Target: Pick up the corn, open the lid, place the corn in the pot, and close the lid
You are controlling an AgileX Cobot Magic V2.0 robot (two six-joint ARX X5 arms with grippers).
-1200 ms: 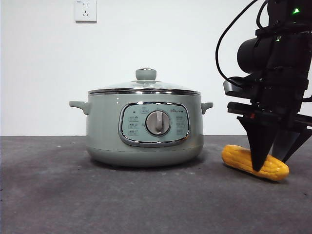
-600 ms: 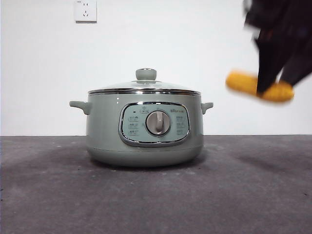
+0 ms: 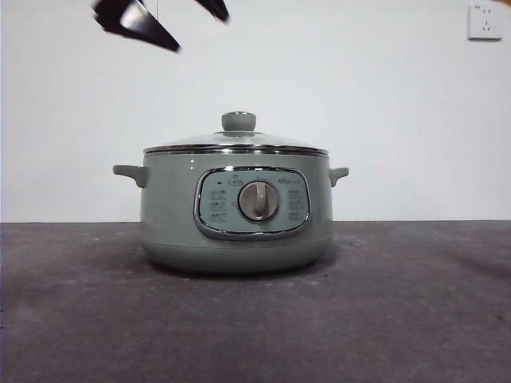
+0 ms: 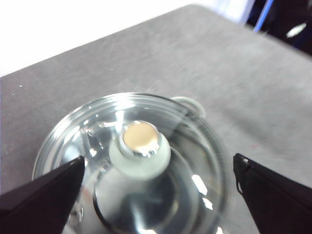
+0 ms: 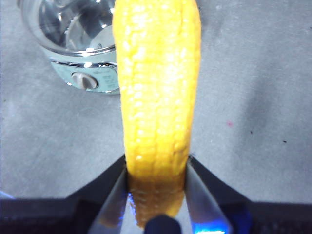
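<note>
Right gripper (image 5: 157, 170) clenched on corn (image 5: 157, 87), aloft. Left gripper (image 4: 156, 180) released, above lid (image 3: 236, 144) knob. Pot (image 3: 236, 215) mid-bench, unopened; insertion, closing remain.

My left end effector (image 4: 156, 187) hangs spread above the lid (image 3: 235, 144), open air around its knob (image 4: 140, 150). The lid closes off the pot (image 3: 235, 211); the counter (image 3: 415, 319) lies bare on both sides.

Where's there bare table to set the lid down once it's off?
Bare grey table lies right of the pot, left of it, and in front. Above the lid it's crowded: the open left gripper hovers there. The right gripper holds the corn.
</note>
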